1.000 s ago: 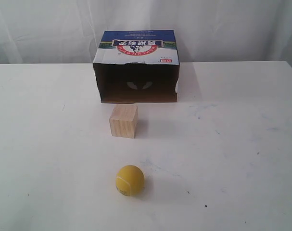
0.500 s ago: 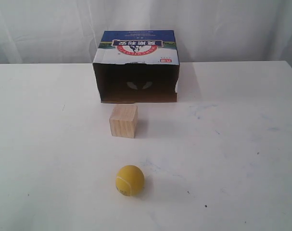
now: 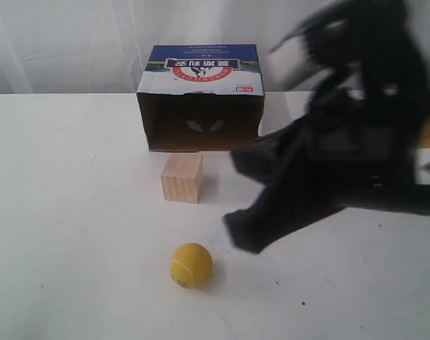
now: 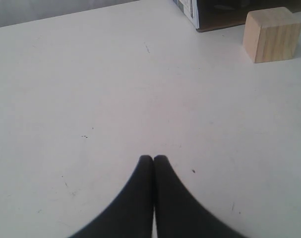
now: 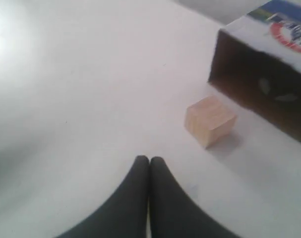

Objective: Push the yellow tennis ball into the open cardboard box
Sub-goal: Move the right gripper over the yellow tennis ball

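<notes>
Yellow ball (image 3: 191, 265) clear of cube (image 3: 182, 178), cube fronting box (image 3: 200, 71), both jaws closed, empty.

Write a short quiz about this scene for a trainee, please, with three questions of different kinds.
1. True or false: the cube stands between the ball and the box.
2. In the right wrist view, the jaws are: A open; B shut and empty; C shut on the ball.
3. Which view alone shows the ball?
Key: 1 true; 2 B; 3 the exterior view.
</notes>
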Robot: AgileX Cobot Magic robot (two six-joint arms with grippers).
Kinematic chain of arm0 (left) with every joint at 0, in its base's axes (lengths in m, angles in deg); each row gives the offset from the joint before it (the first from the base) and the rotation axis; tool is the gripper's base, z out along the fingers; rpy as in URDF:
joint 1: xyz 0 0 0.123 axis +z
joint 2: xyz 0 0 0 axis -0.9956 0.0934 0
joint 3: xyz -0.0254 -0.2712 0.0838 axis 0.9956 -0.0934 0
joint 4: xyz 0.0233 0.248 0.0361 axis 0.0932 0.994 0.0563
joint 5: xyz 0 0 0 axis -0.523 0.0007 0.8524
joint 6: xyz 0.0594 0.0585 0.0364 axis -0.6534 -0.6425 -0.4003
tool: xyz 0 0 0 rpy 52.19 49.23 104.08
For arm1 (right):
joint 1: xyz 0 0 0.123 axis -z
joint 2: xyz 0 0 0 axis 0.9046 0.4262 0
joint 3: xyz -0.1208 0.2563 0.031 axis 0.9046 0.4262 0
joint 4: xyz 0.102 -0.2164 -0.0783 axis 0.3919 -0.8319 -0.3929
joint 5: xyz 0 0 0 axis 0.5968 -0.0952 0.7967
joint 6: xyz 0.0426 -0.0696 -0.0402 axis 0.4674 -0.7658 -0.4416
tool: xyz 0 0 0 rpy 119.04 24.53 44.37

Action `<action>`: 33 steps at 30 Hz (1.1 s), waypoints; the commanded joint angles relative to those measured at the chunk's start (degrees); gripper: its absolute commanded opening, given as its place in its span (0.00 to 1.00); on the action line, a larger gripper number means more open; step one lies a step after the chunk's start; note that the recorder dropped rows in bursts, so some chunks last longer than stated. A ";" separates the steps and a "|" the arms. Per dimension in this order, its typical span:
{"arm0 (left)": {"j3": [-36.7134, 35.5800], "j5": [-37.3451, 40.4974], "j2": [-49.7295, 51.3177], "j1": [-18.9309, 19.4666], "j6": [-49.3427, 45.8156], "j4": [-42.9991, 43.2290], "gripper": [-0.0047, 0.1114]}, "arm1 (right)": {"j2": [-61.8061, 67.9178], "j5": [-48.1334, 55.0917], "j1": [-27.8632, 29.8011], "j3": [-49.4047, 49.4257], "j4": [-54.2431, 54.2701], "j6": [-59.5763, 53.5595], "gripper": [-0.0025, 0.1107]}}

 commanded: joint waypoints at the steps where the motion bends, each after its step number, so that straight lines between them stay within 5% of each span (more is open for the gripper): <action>1: -0.21 -0.08 -0.28 0.16 0.43 -0.24 0.04 | 12.19 4.77 -5.92 -6.86 -3.91 1.16 0.02; 16: -0.21 -0.08 -0.28 0.16 0.43 -0.24 0.04 | 36.29 5.66 -8.31 -16.68 -6.00 3.66 0.02; 33: -0.21 -0.08 -0.28 0.16 0.43 -0.24 0.04 | 44.89 4.79 -3.57 -18.25 -5.99 7.59 0.02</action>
